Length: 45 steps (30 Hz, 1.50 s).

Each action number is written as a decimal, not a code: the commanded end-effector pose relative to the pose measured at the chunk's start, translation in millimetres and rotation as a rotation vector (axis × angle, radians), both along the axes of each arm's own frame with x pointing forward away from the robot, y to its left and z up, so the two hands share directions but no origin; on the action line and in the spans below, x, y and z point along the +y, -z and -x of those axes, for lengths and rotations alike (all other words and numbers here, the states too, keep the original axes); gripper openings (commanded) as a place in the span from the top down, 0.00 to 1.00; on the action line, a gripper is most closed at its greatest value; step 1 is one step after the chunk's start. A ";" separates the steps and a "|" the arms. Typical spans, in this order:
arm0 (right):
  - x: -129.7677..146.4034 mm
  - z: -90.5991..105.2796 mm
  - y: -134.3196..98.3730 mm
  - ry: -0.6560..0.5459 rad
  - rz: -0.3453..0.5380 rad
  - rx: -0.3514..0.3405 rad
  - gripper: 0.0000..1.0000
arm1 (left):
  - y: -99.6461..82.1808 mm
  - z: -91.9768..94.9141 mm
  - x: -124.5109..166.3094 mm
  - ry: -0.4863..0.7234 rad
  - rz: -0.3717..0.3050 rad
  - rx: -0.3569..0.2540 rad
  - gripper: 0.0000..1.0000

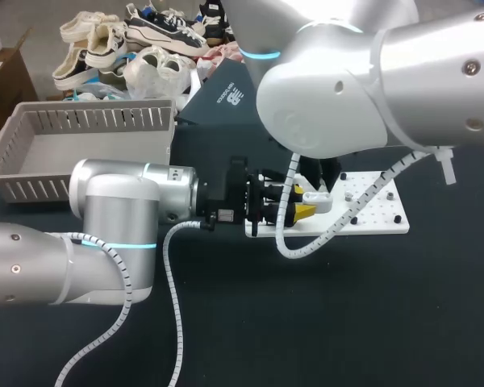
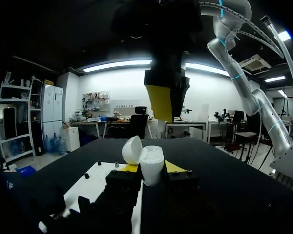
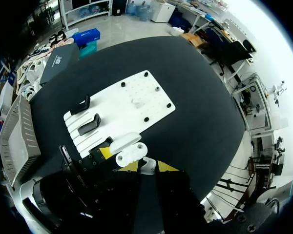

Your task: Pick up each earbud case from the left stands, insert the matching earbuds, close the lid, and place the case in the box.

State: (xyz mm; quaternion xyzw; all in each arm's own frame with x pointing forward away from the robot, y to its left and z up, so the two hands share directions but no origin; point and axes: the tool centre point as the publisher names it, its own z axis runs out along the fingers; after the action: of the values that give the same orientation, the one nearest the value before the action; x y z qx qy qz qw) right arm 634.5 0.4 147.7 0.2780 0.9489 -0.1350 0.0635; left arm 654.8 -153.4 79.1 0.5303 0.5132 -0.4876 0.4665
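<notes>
Left gripper (image 1: 300, 208), head view: reaches in level from nine o'clock and is clamped side-on around the white earbud case (image 1: 313, 198), holding it above the white board (image 1: 371, 214), left of the pegs. My guess is that it serves as a vise, keeping the case steady for loading. The right arm (image 1: 347, 89) comes in from one o'clock and covers its own gripper. The grey slatted box (image 1: 105, 121) sits at ten o'clock of the board, well apart, with bare floor and no case in it.

Left wrist view: both yellow tips of the left gripper (image 2: 151, 168) press the case (image 2: 152, 161) from two sides. The case stands upright with its lid (image 2: 132, 149) swung open, mouth up. I cannot tell whether a bud is already seated. The right gripper (image 2: 166, 102) hangs straight over the open mouth, apart from it. The board (image 2: 100, 183) lies below.

Right wrist view: the right gripper (image 3: 147, 167) looks pinched on a small white earbud (image 3: 146, 164), tips pointing down. The open case (image 3: 132, 156) is directly under it, lid (image 3: 124, 142) at the gripper's eleven o'clock. The alignment suggests insertion is the step in hand. Two black stands (image 3: 90, 124) on the board (image 3: 136, 97) carry nothing. The box (image 3: 19, 131) lies beyond them, at nine o'clock of the board, and holds nothing.
</notes>
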 end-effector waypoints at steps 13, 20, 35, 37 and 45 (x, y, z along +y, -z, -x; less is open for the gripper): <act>3.0 -2.2 6.2 -0.003 -0.006 0.003 1.00 | 3.4 -2.5 0.7 0.011 0.001 0.038 1.00; 4.3 -10.9 11.8 0.006 0.002 0.013 1.00 | 3.4 -2.5 0.7 0.011 0.001 0.038 1.00; 2.0 -13.5 16.8 0.012 0.005 0.031 1.00 | 3.4 -2.5 0.7 0.011 0.001 0.038 1.00; 1.2 -13.2 18.5 0.010 0.006 0.033 1.00 | 3.4 -2.5 0.7 0.011 0.001 0.038 1.00; -0.8 -14.5 22.9 0.014 0.011 0.042 1.00 | 3.4 -2.5 0.7 0.011 0.001 0.038 1.00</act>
State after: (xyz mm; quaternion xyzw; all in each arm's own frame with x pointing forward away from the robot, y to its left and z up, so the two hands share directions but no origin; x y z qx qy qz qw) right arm 648.2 -0.5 125.3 0.2813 0.9474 -0.1462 0.0449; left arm 655.5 -152.4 76.5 0.5225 0.5201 -0.4992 0.4552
